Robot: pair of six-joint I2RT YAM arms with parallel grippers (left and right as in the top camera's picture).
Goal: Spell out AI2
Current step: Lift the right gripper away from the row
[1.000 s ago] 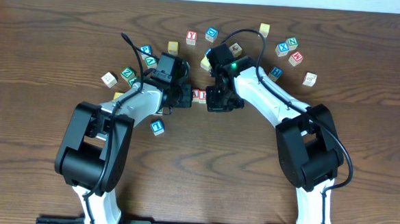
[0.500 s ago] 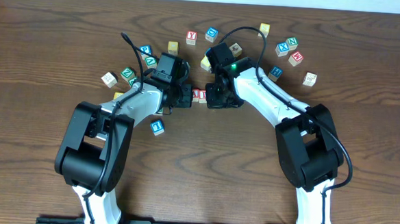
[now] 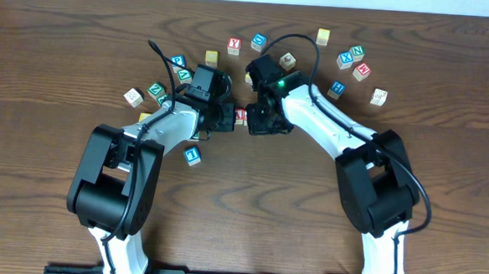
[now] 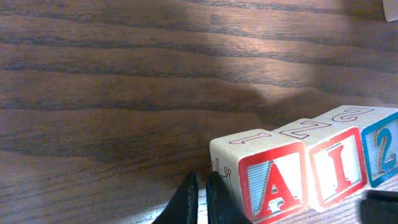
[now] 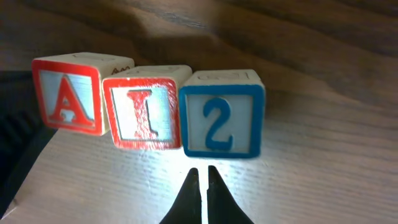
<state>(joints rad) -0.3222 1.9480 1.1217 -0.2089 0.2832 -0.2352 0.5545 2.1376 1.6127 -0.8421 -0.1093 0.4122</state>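
Three wooden blocks stand side by side on the table, touching: a red A block [image 5: 66, 93], a red I block [image 5: 144, 111] and a blue 2 block [image 5: 221, 116]. The left wrist view shows the same row: the A block [image 4: 270, 183], the I block [image 4: 336, 165], the 2 block [image 4: 384, 152]. In the overhead view only the red A block [image 3: 240, 116] shows between the arms. My left gripper [image 4: 201, 202] is shut and empty, its tips beside the A block's left face. My right gripper [image 5: 200, 186] is shut and empty, just in front of the 2 block.
Loose letter blocks lie scattered behind the arms: red Y [image 3: 233, 46], blue ones [image 3: 258, 42], green [image 3: 155, 90], cream [image 3: 323, 35], a group at the right [image 3: 355, 61]. A blue block [image 3: 192, 155] lies in front of the left arm.
My right arm has moved only slightly. The left arm has held still.
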